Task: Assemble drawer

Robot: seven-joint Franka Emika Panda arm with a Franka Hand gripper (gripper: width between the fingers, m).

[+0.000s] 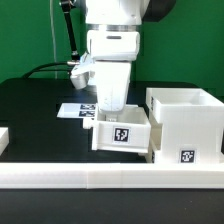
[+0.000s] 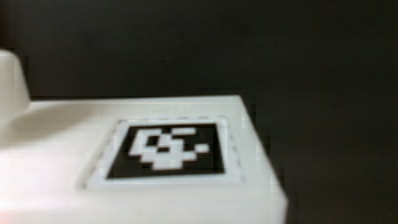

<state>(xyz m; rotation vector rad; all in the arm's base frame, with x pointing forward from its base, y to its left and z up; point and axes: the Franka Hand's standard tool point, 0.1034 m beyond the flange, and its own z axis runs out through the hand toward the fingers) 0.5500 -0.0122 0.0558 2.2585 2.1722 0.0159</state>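
Gripper (image 1: pixel 109 103) directly above tray (image 1: pixel 122 134), case (image 1: pixel 185 122) just beside; finger state can't tell.

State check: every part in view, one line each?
Case: upright, open top, empty as far as visible.
Tray: tag facing camera, beside the case, directly under the gripper.
Gripper: down at the tray, fingers hidden, grasp unclear.
Marker board: flat on table.

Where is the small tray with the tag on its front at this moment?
In the exterior view the small tray sits at the centre, directly under the gripper, with the large case beside it on that view's right.
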